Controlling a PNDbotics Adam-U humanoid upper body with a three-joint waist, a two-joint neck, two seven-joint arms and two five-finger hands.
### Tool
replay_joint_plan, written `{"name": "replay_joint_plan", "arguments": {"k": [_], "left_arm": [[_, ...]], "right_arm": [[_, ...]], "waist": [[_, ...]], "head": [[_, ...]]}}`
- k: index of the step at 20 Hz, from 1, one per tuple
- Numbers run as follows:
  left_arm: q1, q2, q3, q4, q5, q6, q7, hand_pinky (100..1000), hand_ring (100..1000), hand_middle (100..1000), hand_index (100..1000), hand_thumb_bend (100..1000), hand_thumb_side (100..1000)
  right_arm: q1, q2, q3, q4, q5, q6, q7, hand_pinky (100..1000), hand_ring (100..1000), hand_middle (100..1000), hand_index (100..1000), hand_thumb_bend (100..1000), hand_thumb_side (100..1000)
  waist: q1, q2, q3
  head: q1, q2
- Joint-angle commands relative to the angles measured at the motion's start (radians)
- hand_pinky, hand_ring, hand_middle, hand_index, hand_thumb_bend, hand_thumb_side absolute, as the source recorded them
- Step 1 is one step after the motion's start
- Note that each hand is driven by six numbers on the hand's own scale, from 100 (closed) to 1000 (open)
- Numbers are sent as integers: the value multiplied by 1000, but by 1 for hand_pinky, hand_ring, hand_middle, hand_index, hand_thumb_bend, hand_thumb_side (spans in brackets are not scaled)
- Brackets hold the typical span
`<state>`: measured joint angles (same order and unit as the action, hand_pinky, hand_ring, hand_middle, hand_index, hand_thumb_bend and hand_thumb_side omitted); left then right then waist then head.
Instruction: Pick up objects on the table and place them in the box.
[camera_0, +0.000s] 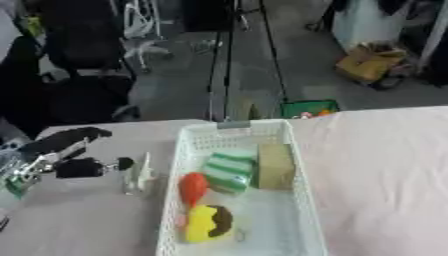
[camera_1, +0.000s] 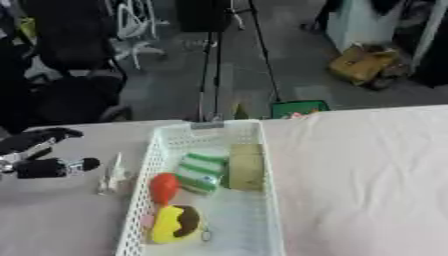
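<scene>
Four things in the box: a tan block (camera_0: 276, 166), a green-and-white striped piece (camera_0: 228, 172), a red-orange piece (camera_0: 192, 187) and a yellow toy with a dark patch (camera_0: 208, 223).
Box: a white lattice basket (camera_0: 302, 200), long side running away from the robot, standing on the surface (camera_0: 385, 170) a little left of middle.
Tan block: upright against the right wall, in the far half.
Striped piece: just left of the tan block, touching or nearly touching it.
Red-orange piece: near the left wall, between the striped piece and the yellow toy.
Yellow toy: nearest the robot, by the left wall.
Object outside the box: a small clear, pale thing (camera_0: 138, 176) standing on the surface just beside the left wall of the box.
Left hand: the left hand (camera_0: 63, 150) comes in from the left edge, black fingers extended toward the clear thing, holding nothing; one fingertip (camera_0: 125, 163) lies near the clear thing, and whether it touches cannot be told.
Right hand: out of both views.
Surface: covered in a pale pinkish cloth.
</scene>
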<state>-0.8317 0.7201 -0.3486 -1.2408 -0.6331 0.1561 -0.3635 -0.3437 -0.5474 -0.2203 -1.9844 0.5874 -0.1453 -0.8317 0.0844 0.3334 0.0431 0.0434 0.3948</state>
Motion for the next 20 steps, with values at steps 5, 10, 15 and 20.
{"name": "replay_joint_plan", "arguments": {"k": [5, 10, 15, 20], "left_arm": [[-20, 11, -5, -20, 18, 2, -16, 1000, 1000, 982, 1000, 803, 954], [-20, 6, -26, -45, 47, 6, -37, 1000, 1000, 976, 1000, 789, 955], [-24, -3, -35, -57, 47, 23, -44, 1000, 1000, 975, 1000, 778, 960], [-32, -21, -37, -38, 32, 32, -46, 1000, 1000, 976, 1000, 779, 956]], "right_arm": [[-7, -7, -4, -16, -6, 5, 3, 834, 906, 837, 817, 100, 1000], [-8, -7, -3, -16, -7, 9, 2, 835, 906, 836, 816, 100, 1000], [-8, -7, -3, -16, -8, 9, 2, 835, 905, 836, 816, 100, 1000], [-8, -6, -3, -16, -9, 8, 2, 836, 905, 836, 816, 100, 1000]], "waist": [[1, -21, 3], [2, -21, 2], [2, -22, -2], [1, -23, -7]], "head": [[5, -5], [6, -2], [10, -1], [12, -6]]}}
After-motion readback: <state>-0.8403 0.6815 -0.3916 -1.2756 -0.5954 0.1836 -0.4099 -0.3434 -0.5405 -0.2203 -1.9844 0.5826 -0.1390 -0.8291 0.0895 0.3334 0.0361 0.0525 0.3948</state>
